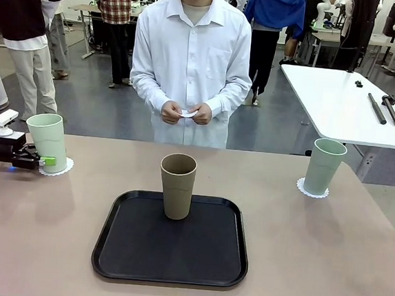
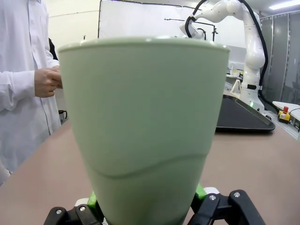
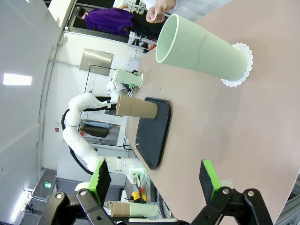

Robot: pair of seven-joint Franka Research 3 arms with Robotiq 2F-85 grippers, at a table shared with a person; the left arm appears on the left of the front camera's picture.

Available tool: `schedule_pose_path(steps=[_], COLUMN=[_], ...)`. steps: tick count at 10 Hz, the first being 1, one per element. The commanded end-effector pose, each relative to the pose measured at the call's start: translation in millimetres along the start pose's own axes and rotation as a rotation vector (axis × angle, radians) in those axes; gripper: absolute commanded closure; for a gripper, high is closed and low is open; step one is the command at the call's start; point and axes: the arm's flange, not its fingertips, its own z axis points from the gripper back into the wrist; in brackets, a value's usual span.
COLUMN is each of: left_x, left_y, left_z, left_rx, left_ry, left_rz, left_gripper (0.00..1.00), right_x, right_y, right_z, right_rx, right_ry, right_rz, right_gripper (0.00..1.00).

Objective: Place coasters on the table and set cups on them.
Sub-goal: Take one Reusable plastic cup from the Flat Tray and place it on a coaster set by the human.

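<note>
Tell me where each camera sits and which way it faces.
Front: fixed between the arms, facing the person across the table; left gripper shut on the left mint cup.
Left wrist: looks along that gripper at the cup it grips.
Right wrist: rolled sideways, faces the right mint cup on its coaster; right gripper open.
Shared: front and right wrist show the tan cup on the black tray.

**Counter** (image 1: pixel 326 263): beige-pink top with rounded corners. Lying directly on it:
- Near coaster (image 1: pixel 69 166): white, lacy-edged, right at the fingertips of the left tool (image 1: pixel 47 160).
- Far coaster (image 1: pixel 300 188): same kind, well ahead of that tool, by the counter's opposite end.
- Black tray (image 1: pixel 174 257): rounded rectangle, ahead of the tool between both coasters, offset toward the robot's edge.
</note>
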Motion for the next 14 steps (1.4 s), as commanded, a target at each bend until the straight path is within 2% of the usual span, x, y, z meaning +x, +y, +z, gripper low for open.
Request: schedule_pose_path(steps=[1, 2, 3, 7, 14], left_x=[-2, -2, -2, 11, 20], left_y=[1, 1, 0, -1, -1], left_z=[2, 2, 2, 4, 12], left_rx=[-0.033, -0.039, -0.042, -0.044, -0.053], left_ry=[0.013, 0.016, 0.019, 0.035, 0.192], left_rz=[-0.048, -0.046, -0.05, -0.074, -0.065], left_gripper=[0.18, 0.16, 0.0, 0.0, 0.0], right_x=[1, 1, 1, 1, 1], right_y=[2, 2, 2, 2, 2], right_z=[-1, -1, -1, -1, -1], right_rx=[-0.003, -0.003, -0.003, -0.003, -0.003], right_ry=[0.002, 0.002, 0.002, 0.002, 0.002], right_rz=[-0.014, -0.014, -0.014, -0.014, -0.014], right_gripper=[0.0, 0.0, 0.0, 0.0, 0.0])
